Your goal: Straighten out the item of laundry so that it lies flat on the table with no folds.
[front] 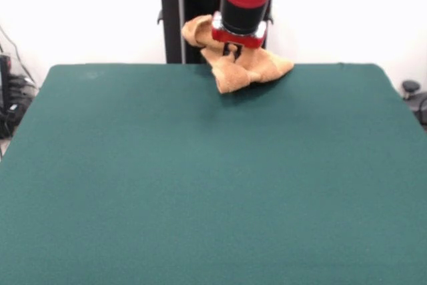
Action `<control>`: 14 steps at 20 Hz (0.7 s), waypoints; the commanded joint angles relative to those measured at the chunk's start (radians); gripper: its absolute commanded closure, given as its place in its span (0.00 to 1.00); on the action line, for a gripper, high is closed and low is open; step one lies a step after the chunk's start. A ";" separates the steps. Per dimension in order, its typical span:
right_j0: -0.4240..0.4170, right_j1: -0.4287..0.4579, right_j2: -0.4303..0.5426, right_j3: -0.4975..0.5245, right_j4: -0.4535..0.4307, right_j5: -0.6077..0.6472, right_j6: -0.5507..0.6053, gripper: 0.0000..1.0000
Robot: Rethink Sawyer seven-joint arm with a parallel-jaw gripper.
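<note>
The orange-tan towel [243, 68] is bunched up at the far middle edge of the dark green table [200, 185], just in front of the robot's pedestal. Part of it rises up on the left of the arm and part trails down onto the table at the right. My gripper [233, 51] hangs from the red and black arm down into the bunched towel and appears shut on it, holding the cloth partly lifted.
The black pedestal [183, 18] stands right behind the towel at the table's far edge. Cables and dark equipment [13, 98] lie beyond the table's left side, and a small dark object [412, 91] sits beyond its right side.
</note>
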State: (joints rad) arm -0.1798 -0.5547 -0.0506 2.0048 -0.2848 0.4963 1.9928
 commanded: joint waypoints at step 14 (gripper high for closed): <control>0.049 -0.286 0.043 -0.149 0.092 0.482 0.077 1.00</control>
State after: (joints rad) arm -0.1641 -0.8004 -0.0553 1.9644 -0.2404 0.8138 1.9928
